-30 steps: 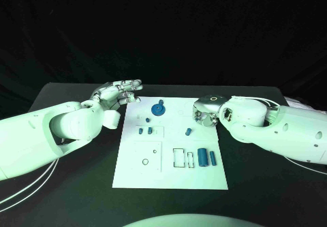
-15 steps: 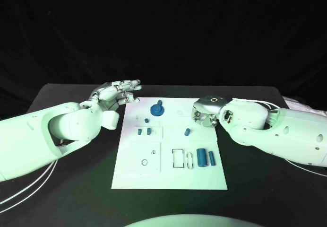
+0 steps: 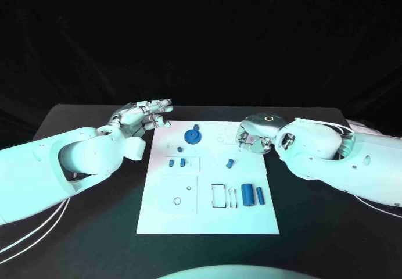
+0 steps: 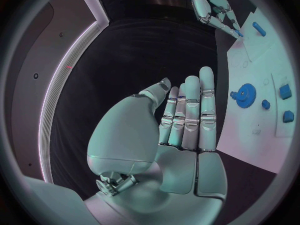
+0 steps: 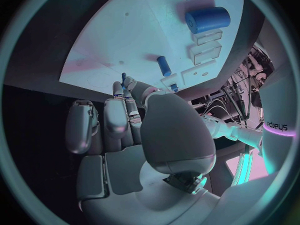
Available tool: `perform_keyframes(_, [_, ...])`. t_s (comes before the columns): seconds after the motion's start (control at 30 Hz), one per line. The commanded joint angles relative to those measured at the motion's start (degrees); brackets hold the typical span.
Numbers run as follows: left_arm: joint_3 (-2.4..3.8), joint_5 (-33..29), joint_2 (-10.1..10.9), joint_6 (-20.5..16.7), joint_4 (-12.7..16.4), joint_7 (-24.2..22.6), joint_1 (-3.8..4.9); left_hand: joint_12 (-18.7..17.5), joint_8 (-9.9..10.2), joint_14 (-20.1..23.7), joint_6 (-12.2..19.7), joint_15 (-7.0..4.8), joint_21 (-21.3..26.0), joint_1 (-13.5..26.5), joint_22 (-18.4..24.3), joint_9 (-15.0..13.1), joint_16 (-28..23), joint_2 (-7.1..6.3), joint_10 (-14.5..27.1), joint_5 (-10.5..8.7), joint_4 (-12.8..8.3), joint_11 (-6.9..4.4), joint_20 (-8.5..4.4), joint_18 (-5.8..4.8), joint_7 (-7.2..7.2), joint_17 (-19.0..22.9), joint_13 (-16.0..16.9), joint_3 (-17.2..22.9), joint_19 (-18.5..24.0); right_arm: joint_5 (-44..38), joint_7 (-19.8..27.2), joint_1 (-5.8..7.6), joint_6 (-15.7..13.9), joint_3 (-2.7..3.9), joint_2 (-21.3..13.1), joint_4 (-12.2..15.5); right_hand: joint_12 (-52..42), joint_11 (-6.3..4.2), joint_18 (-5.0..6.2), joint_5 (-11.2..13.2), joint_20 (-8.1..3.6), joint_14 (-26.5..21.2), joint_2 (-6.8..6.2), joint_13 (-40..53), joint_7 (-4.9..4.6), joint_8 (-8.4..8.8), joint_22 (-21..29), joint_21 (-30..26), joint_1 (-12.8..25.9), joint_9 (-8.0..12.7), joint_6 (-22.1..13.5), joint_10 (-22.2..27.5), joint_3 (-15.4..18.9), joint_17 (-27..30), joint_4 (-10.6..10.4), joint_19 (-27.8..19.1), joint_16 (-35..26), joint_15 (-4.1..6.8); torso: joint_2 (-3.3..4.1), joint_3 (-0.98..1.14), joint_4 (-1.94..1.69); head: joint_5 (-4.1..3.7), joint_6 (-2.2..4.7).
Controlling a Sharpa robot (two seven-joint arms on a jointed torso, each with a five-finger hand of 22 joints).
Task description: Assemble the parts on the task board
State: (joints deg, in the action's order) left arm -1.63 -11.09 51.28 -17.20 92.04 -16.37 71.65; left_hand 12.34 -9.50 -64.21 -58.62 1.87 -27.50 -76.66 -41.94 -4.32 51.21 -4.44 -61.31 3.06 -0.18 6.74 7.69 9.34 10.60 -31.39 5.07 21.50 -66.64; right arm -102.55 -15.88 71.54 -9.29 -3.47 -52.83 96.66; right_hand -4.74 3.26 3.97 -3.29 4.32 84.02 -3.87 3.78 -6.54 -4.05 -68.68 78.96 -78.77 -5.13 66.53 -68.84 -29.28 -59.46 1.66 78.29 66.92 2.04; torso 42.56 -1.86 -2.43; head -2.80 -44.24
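Observation:
The white task board [image 3: 210, 215] lies mid-table. On it are a blue gear [image 3: 193, 136], three small blue pieces [image 3: 176, 161] left of centre, one small peg [image 3: 232, 163] right of centre, and a thick blue cylinder [image 3: 248, 195] beside a slim peg [image 3: 261, 196]. My right hand [image 3: 251, 139] hangs over the board's far right part, pinching a small blue part [image 5: 123, 77] at its fingertips; the left wrist view also shows this part [image 4: 239, 33]. My left hand [image 3: 144, 114] hovers off the board's far left corner, fingers apart and holding nothing.
The board has clear rectangular slots [image 3: 218, 195] and an outlined panel [image 3: 180, 195] with small holes near its front. Black table [image 3: 83, 232] surrounds the board on all sides. My two white forearms flank the board.
My right hand has turned slightly over the board's far right part while still pinching the small part. The left hand and the parts on the board have stayed put.

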Motion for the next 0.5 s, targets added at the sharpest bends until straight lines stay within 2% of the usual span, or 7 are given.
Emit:
perform_keyframes(0.03, [0.04, 0.29, -0.09, 0.83, -0.11, -0.84, 0.02, 0.32, -0.37, 0.3, 0.38, 0.14, 0.32, 0.38, 0.1, 0.05, 0.23, 0.33, 0.31, -0.19, -0.14, -0.05, -0.09, 1.05, -0.12, 0.09, 0.04, -0.31, -0.41, 0.64, -0.22, 0.05, -1.61, 0.05, -0.27, 1.04, 0.01, 0.19, 0.5, 0.11, 0.15, 1.5, -0.14, -0.02, -0.25, 0.13, -0.04, 0.21, 0.64, -0.06, 0.05, -0.24, -0.05, -0.1, -0.22, 0.07, 0.39, -0.37, -0.02, 0.0, -0.09, 0.19, -0.1])
perform_keyframes(0.2, [0.04, 0.29, -0.13, 0.91, -0.28, -0.83, 0.01, 0.32, -0.37, 0.3, 0.38, 0.14, 0.32, 0.38, 0.1, 0.05, 0.23, 0.33, 0.31, -0.19, -0.14, -0.05, -0.09, 1.05, -0.12, 0.09, 0.04, -0.31, -0.41, 1.49, 0.39, 0.03, -2.45, 0.07, -0.06, 3.27, 0.05, 0.17, 0.5, 0.07, 0.21, 1.51, -0.17, -0.02, -0.26, 0.15, -0.04, 0.22, 0.65, -0.06, 0.04, -0.25, -0.11, -0.14, -0.18, 0.07, 0.43, -0.47, -0.03, 0.01, -0.18, 0.6, -0.17])
perform_keyframes(0.3, [0.03, 0.29, -0.23, 0.97, -0.42, -0.82, 0.0, 0.49, -0.44, 0.4, 0.53, 0.18, 0.52, 0.35, 0.28, 0.08, 0.27, 0.45, 0.53, -0.19, -0.1, -0.02, -0.06, 1.05, -0.09, 0.22, 0.04, -0.66, -0.44, 2.72, 0.72, -0.06, -2.37, 0.07, 0.95, 4.67, 0.08, 0.21, 0.51, 0.04, 0.27, 1.51, -0.16, -0.03, -0.3, 0.17, 0.0, 0.2, 0.68, -0.06, 0.02, -0.27, -0.17, -0.17, -0.17, 0.04, 0.47, -0.57, -0.04, -0.03, -0.04, 1.02, -0.3])
perform_keyframes(0.5, [0.03, 0.29, -0.45, 1.08, -0.53, -0.91, -0.02, 0.59, -0.49, 0.44, 0.59, 0.2, 0.62, 0.39, 0.37, 0.09, 0.29, 0.49, 0.61, -0.19, -0.04, 0.0, -0.04, 1.05, -0.07, 0.28, 0.04, -0.87, -0.46, 3.61, 1.22, -0.47, -1.74, 0.07, 3.51, 6.34, 0.16, 0.31, 0.53, -0.03, 0.37, 1.5, -0.21, -0.04, -0.42, 0.21, 0.1, 0.16, 0.75, -0.05, -0.04, -0.26, -0.22, -0.11, -0.14, -0.02, 0.44, -0.72, -0.06, -0.13, -0.1, 1.38, -0.4])
